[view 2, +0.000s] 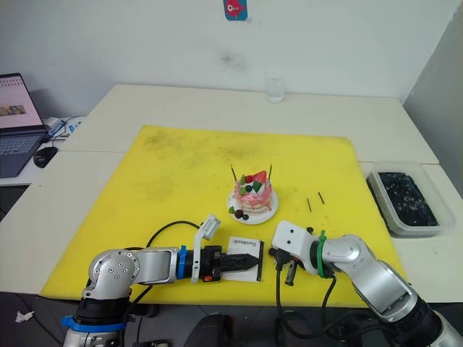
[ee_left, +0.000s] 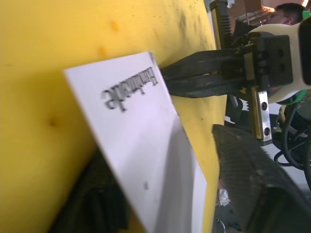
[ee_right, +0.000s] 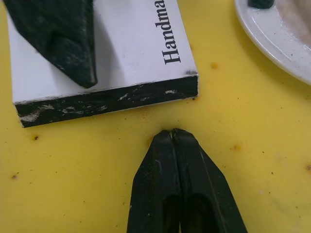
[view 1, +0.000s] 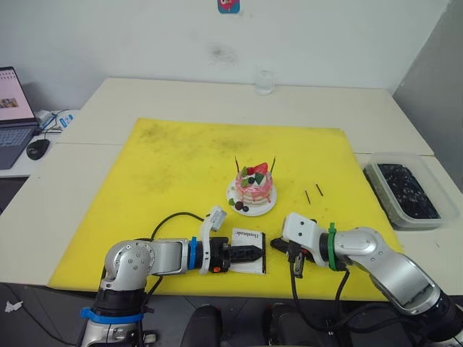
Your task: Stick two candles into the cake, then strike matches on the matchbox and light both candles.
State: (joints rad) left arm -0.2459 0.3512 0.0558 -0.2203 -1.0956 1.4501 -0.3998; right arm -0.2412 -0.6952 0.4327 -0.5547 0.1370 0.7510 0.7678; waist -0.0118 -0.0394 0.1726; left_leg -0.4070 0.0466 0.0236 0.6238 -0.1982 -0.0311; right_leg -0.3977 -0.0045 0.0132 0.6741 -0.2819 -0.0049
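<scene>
The pink cake [view 1: 252, 189] sits on its white plate mid-mat, with two thin dark candles [view 1: 236, 165] [view 1: 275, 163] standing upright in it and no flame showing. The white matchbox [view 1: 247, 237] lies at the mat's near edge. My left gripper [view 1: 259, 253] is partly open at it, one finger [ee_right: 58, 39] lying across its top. My right gripper [ee_right: 172, 133] is shut with nothing visible between its tips, which rest on the mat just short of the box's dark striking strip [ee_right: 107, 102]. Right of the cake lie two short dark sticks [view 1: 307, 196] [view 1: 319, 189]; I cannot tell if they are the matches.
A yellow mat [view 1: 181, 166] covers the table's middle. A clear tub with dark contents [view 1: 405, 191] stands at the right, a glass [view 1: 265, 82] at the far edge. A laptop [view 1: 14, 116] and mouse [view 1: 37, 148] are far left.
</scene>
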